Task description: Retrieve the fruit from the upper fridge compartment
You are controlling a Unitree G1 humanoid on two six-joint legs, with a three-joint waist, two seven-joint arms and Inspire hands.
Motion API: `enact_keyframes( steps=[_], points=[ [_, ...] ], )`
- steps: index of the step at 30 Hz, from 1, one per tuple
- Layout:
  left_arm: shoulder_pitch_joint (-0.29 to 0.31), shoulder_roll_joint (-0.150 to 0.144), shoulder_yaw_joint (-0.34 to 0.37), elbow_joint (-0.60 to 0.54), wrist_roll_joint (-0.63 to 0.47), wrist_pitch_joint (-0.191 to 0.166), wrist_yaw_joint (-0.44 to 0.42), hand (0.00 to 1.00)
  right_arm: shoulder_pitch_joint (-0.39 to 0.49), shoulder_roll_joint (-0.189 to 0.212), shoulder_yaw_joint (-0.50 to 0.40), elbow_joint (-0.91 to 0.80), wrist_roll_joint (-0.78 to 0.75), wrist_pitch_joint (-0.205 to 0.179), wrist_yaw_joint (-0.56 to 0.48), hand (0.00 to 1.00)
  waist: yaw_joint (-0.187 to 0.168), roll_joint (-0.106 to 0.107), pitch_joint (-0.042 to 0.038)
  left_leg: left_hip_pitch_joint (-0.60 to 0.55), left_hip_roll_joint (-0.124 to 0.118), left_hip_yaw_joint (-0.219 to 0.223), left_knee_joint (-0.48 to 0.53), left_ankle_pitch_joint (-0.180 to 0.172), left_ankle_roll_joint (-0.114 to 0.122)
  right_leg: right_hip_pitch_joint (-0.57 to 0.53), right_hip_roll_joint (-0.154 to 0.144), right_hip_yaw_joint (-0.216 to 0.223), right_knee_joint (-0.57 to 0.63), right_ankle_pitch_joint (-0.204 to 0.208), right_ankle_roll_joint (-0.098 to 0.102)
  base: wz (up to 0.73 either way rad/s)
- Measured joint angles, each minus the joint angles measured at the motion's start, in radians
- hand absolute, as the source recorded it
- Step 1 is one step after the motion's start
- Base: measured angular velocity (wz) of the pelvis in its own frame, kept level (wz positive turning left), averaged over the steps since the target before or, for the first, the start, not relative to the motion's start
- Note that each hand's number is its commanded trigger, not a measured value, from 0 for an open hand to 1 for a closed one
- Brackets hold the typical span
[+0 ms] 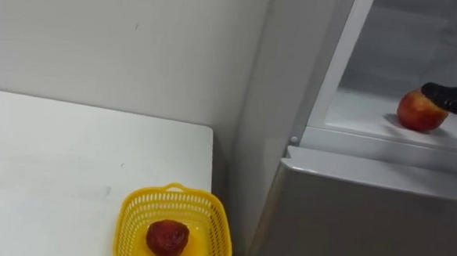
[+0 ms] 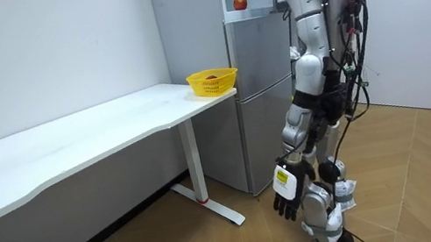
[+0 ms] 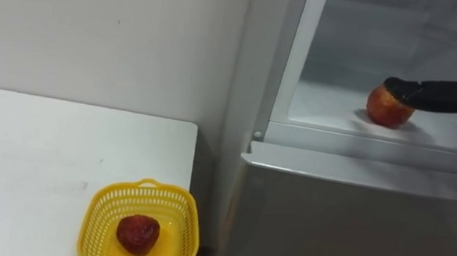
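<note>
Right hand point(image 3: 438, 93) is in the upper fridge compartment point(image 3: 332, 102), coming in from the right. One dark digit lies across the top of the red apple point(image 3: 388, 106), touching it. The other fingers stand spread apart at the right edge of the eye view, so the hand is open and not wrapped round the fruit. The apple itself sits on the compartment's white floor, near the front lip, with nothing lifting it.

Below that, the grey lower door of the fridge point(image 3: 349, 220) is closed. To the left stands a white table point(image 3: 47, 150), and on its corner nearest the fridge sits a yellow basket point(image 3: 99, 207) with one dark red fruit point(image 3: 137, 233) lying in it (hard to name it any closer than that).

From the room view, the robot stands upright in front of the fridge, right arm raised. Its left hand point(image 2: 286, 196) hangs low by its leg, fingers loose and holding nothing.
</note>
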Motion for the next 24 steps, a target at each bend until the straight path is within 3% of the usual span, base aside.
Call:
enact_keyframes(
  steps=[15, 24],
  points=[
    [0.008, 0.016, -0.002, 0.000, 0.000, 0.011, 0.000, 0.00, -0.002, -0.036, 0.037, 0.066, 0.001, 0.010, 0.053, 0.00, 0.018, 0.005, 0.0001, -0.008, -0.003, -0.010, 0.009, 0.000, 0.000, 0.000, -0.007, -0.017, 0.014, 0.000, 0.000, 0.02],
    [0.005, 0.023, -0.002, 0.000, 0.000, 0.010, 0.000, 0.00, -0.002, -0.036, 0.063, 0.086, 0.003, 0.010, 0.067, 0.00, 0.019, 0.002, -0.0022, -0.005, -0.003, -0.010, 0.016, 0.000, 0.000, 0.001, -0.008, -0.017, 0.013, 0.000, 0.000, 0.00]
  ],
)
